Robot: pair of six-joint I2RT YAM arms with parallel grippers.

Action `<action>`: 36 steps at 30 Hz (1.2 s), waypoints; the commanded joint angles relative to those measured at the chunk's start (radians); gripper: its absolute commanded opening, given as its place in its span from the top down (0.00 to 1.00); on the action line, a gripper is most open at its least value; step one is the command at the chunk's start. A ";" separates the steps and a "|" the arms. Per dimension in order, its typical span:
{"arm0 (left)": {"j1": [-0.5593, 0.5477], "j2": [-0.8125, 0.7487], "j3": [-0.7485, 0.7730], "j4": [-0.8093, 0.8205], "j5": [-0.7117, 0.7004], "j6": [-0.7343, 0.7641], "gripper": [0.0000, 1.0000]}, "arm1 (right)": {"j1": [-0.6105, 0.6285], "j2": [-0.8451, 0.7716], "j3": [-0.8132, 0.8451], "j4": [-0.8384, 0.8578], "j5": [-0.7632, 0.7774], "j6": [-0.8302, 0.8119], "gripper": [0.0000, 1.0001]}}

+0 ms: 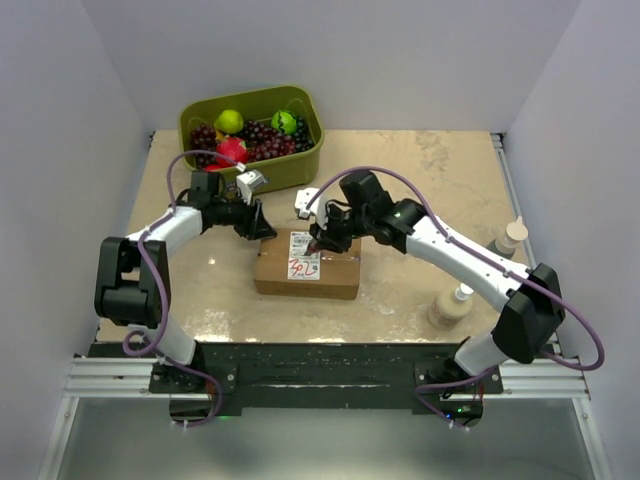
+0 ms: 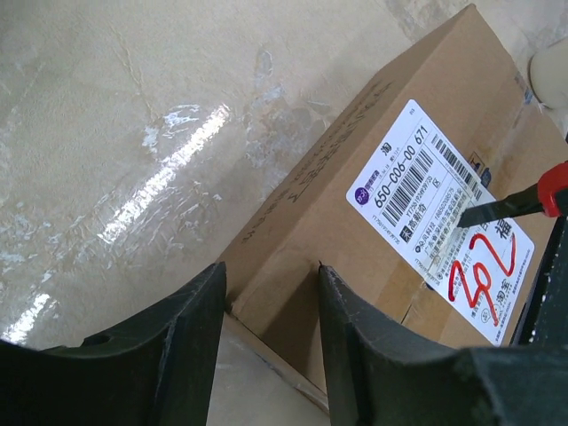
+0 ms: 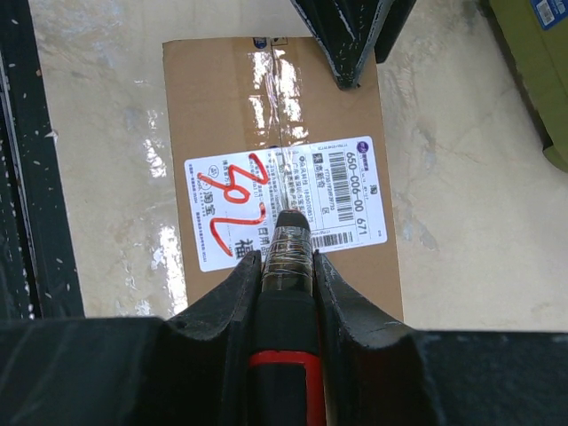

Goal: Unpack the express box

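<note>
**Express box.** The brown corrugated cardboard express box (image 1: 335, 278) lies flat near the middle of the glossy beige marbled tabletop (image 1: 420, 170), its long side running left to right in the top view. It sits on the near side of the olive-green plastic bin (image 1: 290, 172) of fruit, apart from it. The top face carries a white printed label (image 3: 346, 200) with barcodes and red handwritten marks. A strip of clear tape (image 3: 271, 84) runs along the centre seam.

**Left pincer** (image 2: 266, 288). It is at the far left corner of the box. The jaws stand roughly half apart. In the left wrist view, that corner of the box shows in the gap between the two dark fingers (image 2: 186, 337). I cannot tell whether either finger touches the cardboard. I see nothing clamped.

**Right pincer** (image 3: 286, 266). It is over the top face of the box, reaching in from the right. The jaws are drawn in tight on a slim black tool with a red band (image 3: 286, 240), whose front end is wrapped in clear tape. The tool's tip meets the label on the seam line, between the red marks and the barcode block. The left wrist view shows the same tip on the label, entering from the right edge of that picture.

**Other.** Two cream-coloured plastic bottles (image 1: 450, 305) stand to the right of the box, well apart from it, beside the right arm.
</note>
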State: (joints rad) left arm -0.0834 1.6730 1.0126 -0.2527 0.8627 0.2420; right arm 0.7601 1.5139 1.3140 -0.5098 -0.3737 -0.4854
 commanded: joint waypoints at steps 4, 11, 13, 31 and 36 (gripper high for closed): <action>0.014 0.059 0.006 -0.146 -0.217 0.184 0.61 | -0.068 -0.044 -0.012 -0.196 -0.027 -0.110 1.00; 0.014 -0.246 0.037 -0.125 0.062 0.353 0.25 | -0.068 -0.044 -0.007 -0.199 -0.039 -0.107 1.00; 0.005 -0.288 0.050 -0.151 0.103 0.364 0.20 | -0.068 -0.035 -0.004 -0.196 -0.042 -0.102 1.00; -0.272 -0.073 -0.017 -0.299 0.007 0.652 0.16 | -0.070 -0.015 0.002 -0.180 -0.034 -0.061 1.00; -0.283 -0.076 -0.110 -0.247 -0.190 0.672 0.18 | -0.087 -0.027 -0.001 -0.208 -0.027 -0.081 1.00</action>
State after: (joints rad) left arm -0.3454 1.5597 0.9909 -0.4431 0.8928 0.8345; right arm 0.6895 1.4860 1.3125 -0.6174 -0.4324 -0.5751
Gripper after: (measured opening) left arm 0.829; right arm 0.262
